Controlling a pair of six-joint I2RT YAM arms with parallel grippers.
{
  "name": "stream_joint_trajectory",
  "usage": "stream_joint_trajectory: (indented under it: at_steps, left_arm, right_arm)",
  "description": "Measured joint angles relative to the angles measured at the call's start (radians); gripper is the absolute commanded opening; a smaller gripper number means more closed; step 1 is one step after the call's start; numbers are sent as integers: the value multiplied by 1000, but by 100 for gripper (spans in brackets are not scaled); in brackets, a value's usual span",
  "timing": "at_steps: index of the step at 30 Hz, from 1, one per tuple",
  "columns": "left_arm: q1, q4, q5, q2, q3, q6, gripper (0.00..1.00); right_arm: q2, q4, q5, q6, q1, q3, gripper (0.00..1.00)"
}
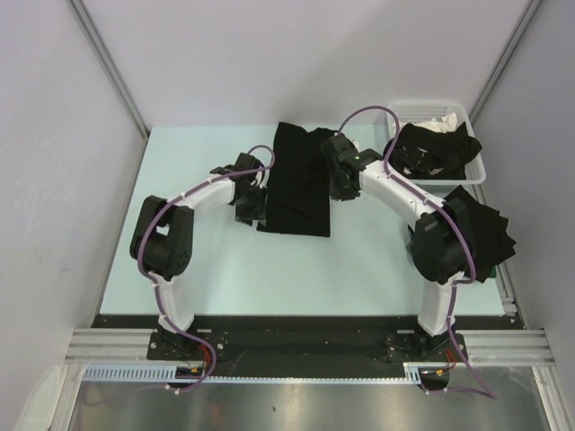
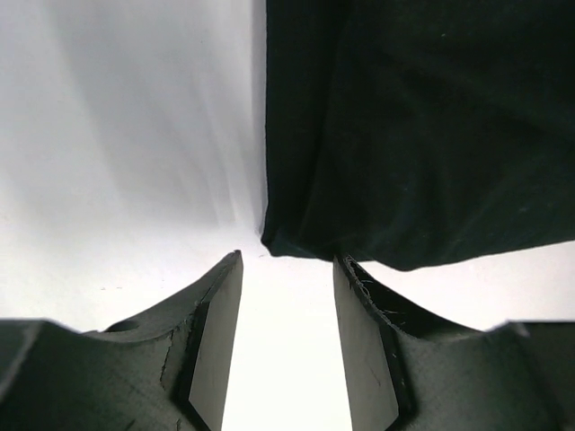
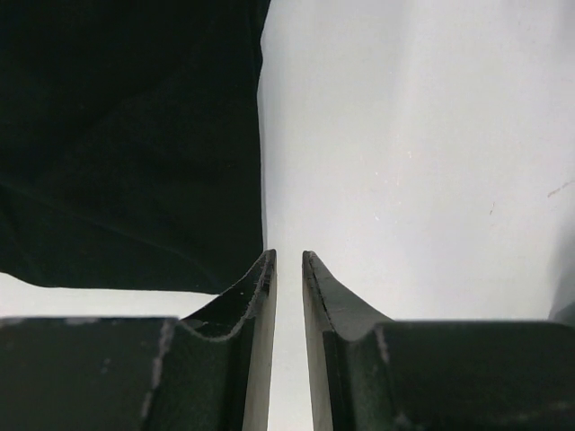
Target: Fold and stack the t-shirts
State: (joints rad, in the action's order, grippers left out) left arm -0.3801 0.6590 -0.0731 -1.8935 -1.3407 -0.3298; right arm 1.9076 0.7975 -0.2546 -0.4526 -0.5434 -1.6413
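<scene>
The folded shirt (image 1: 296, 184) is lying as a long strip in the middle of the table (image 1: 216, 269), reaching towards the far edge. The left gripper (image 2: 288, 259) is hovering by its near left corner, fingers spread and holding nothing. The right gripper (image 3: 287, 254) is waiting just beside its right edge, fingers nearly pressed together, with a slim empty gap between them. The cloth is looking soft, light and floppy. I'd be pinching it at the corners through every layer, or it will be sagging open. Bare table is lying open towards the near edge. A pile (image 1: 490, 229) of shirts is crowding the right edge, and a basket (image 1: 478, 169) is filling the far right corner.
</scene>
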Motion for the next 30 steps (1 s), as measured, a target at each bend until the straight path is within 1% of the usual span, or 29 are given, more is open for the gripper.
stream_joint_trajectory:
  at_steps: [4,10,11,13,19,20,24,25,27,28,30]
  left_arm:
    - [0,3,3,-18,0,-1,50]
    - [0,3,-1,-51,0,-2,47]
    - [0,3,-2,-54,0,-3,44]
    - [0,2,-8,-59,0,-4,43]
    - [0,-5,-21,-63,-2,-10,35]
    - [0,-5,-24,-65,-4,-10,30]
    - [0,-6,-37,-78,-17,-12,17]
    - [0,-6,-39,-80,-19,-11,15]
    - [0,-5,-46,-84,-23,-12,6]
    - [0,-5,-47,-84,-23,-12,3]
    - [0,-2,-48,-84,-26,-12,1]
  right_arm:
    - [-5,1,0,-5,3,11,22]
    - [-43,13,-1,-11,5,40,22]
    - [-51,14,-1,-12,6,42,22]
    - [-66,15,-1,-14,10,43,22]
    - [-91,21,-8,-15,21,47,22]
    - [-92,22,-9,-16,22,49,21]
    - [-100,35,-11,-31,22,79,21]
    - [-100,38,-11,-37,22,89,21]
    - [-100,37,-7,-56,22,116,22]
    - [-101,32,-1,-65,23,131,22]
    - [-103,14,19,-91,27,179,22]
